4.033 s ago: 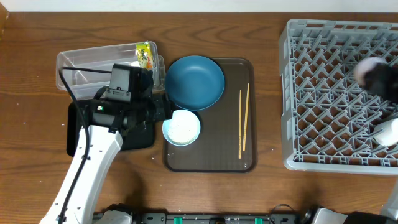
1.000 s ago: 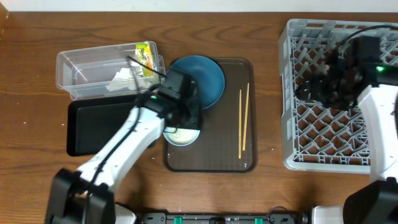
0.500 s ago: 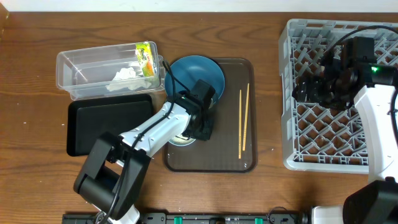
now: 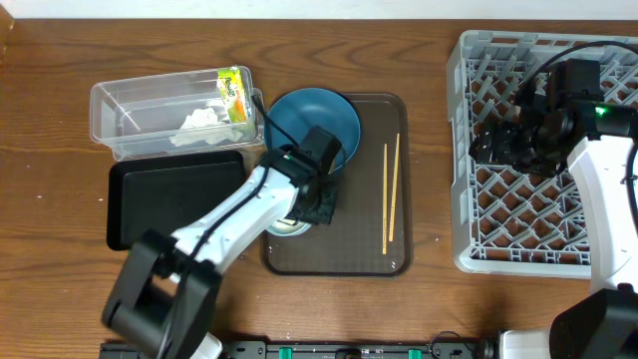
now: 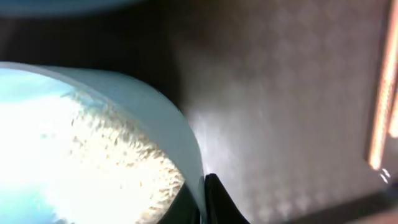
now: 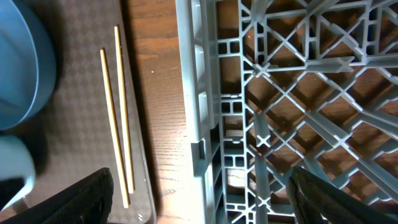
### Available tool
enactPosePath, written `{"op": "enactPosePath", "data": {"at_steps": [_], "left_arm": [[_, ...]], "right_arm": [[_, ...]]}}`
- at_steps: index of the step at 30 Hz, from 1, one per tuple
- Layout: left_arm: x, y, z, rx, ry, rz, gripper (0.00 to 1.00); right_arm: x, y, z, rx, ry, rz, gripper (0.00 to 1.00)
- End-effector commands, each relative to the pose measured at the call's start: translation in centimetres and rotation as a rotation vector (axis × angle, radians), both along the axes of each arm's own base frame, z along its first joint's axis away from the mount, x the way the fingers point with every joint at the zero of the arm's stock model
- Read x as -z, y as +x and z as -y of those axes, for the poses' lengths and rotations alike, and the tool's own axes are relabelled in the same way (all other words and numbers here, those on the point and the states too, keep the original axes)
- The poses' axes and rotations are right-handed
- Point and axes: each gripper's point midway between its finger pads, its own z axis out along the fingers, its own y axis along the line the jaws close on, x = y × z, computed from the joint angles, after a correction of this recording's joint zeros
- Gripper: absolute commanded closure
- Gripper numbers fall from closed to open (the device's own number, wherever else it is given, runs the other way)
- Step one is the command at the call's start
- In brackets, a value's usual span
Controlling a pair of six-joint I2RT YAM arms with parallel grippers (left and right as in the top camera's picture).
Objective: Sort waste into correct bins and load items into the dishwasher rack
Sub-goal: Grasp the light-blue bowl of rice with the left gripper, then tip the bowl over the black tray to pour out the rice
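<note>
My left gripper (image 4: 317, 206) (image 5: 200, 202) is shut on the right rim of the light-blue bowl (image 4: 282, 225) (image 5: 152, 102), one finger inside and one outside. The bowl holds loose white rice (image 5: 124, 162) and sits on the brown serving tray (image 4: 339, 254), mostly hidden under my arm in the overhead view. The dark-blue plate (image 4: 314, 120) (image 6: 25, 68) lies just behind it. Two wooden chopsticks (image 4: 391, 194) (image 6: 115, 112) lie on the tray's right side. My right gripper (image 4: 491, 145) (image 6: 208, 199) hangs open above the left wall of the grey dishwasher rack (image 4: 538, 239) (image 6: 205, 93), holding nothing.
The clear tub (image 4: 130, 110) at the back left holds crumpled white tissue (image 4: 199, 122), with the green-yellow wrapper (image 4: 232, 90) at its right end. The black tray (image 4: 159, 199) lies in front of it. A strip of bare table (image 4: 431, 199) separates the serving tray from the rack.
My left gripper has closed on the bowl's rim after swinging over from the black tray. My right arm has moved across and down over the rack.
</note>
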Motion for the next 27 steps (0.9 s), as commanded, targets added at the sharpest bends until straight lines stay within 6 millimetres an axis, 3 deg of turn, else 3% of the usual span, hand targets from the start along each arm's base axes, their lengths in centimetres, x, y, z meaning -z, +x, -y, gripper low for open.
{"op": "enactPosePath", "data": {"at_steps": [1, 6, 11, 22, 27], "left_arm": [[-2.9, -0.4, 0.1, 0.008, -0.046, 0.049, 0.94], [-7.0, 0.0, -0.6, 0.026, -0.106, 0.168, 0.94], [-9.4, 1.9, -4.3, -0.111, -0.156, 0.226, 0.94], [-10.7, 5.0, -11.7, -0.343, -0.487, 0.164, 0.94], [-10.8, 5.7, -13.7, -0.384, -0.741, 0.125, 0.94]], "right_arm": [[0.2, -0.1, 0.2, -0.01, -0.017, -0.003, 0.12], [0.2, 0.0, 0.2, -0.01, -0.016, -0.002, 0.12], [0.2, -0.1, 0.2, -0.01, -0.016, -0.005, 0.12], [0.2, -0.3, 0.2, -0.01, -0.015, -0.013, 0.11], [0.2, -0.3, 0.2, -0.01, -0.015, -0.013, 0.11]]}}
